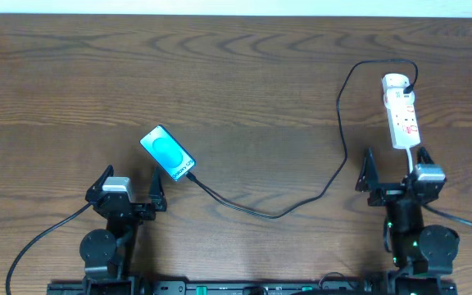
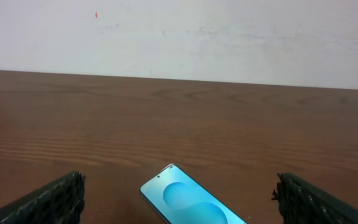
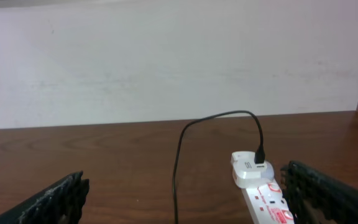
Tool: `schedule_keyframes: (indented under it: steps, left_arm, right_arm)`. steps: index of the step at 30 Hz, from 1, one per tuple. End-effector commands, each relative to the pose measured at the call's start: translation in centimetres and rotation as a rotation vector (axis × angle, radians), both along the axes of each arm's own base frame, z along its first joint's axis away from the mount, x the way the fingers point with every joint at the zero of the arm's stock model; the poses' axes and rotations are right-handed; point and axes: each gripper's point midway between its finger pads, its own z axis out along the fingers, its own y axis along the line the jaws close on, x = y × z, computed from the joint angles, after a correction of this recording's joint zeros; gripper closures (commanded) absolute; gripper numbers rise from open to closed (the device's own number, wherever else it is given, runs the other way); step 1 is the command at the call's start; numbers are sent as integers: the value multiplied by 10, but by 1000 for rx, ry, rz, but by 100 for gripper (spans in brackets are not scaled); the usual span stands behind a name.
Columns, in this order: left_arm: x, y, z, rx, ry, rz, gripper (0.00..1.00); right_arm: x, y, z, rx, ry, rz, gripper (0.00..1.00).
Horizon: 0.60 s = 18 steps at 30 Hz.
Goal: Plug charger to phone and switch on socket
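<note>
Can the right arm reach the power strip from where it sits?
Probably yes. The right gripper is open, facing the power strip just ahead; only the strip's white cord lies between them.

Overhead looks straight down; the low, forward-facing wrist views share with it the teal-screened flat phone on the left and the white elongated power strip on the right.

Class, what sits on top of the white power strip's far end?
A white adapter on the power strip, the black cable plugged into it. Its pins are hidden.
</note>
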Motion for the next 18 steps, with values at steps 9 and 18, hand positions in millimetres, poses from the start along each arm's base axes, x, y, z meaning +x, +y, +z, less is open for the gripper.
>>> schedule_keyframes:
  steps: [9, 18]
  left_arm:
    - [0, 0, -16, 3, 35, -4, 2]
    - [0, 0, -16, 3, 35, -4, 2]
  right_arm:
    - [-8, 3, -33, -14, -74, 12, 1]
    - [-8, 3, -49, -11, -20, 12, 1]
